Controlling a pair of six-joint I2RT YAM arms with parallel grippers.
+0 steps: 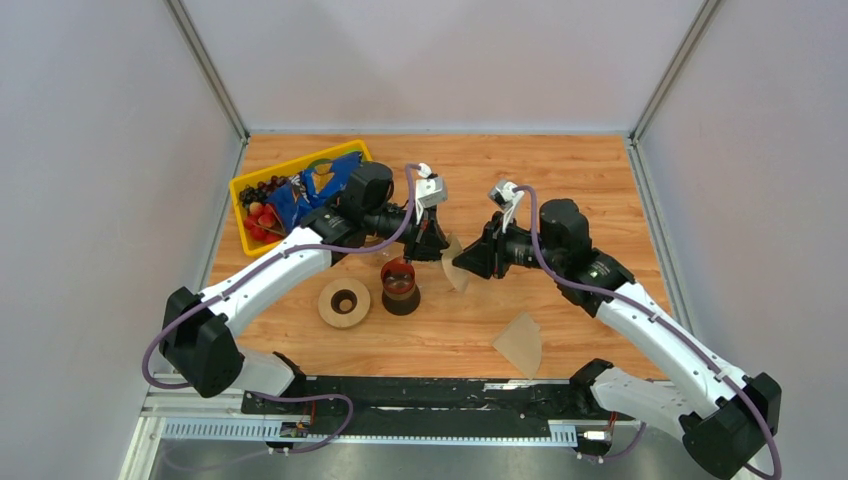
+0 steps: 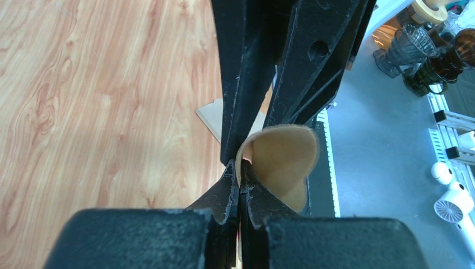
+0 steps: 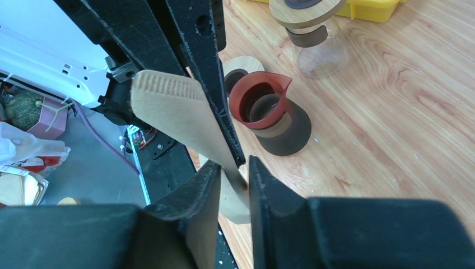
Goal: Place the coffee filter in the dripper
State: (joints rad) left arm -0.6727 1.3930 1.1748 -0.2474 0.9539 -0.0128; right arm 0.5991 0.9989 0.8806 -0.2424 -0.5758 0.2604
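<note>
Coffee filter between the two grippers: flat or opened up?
Partly opened: in the left wrist view the coffee filter bulges into a cupped pocket, the left gripper pinching it; the right gripper straddles it.

Bright, even light; soft shadows (wrist-view foregrounds blurred).

I log: coffee filter matt tan paper, crimped edge; dripper red-topped glossy, wooden collar; table smooth wood-grain.
</note>
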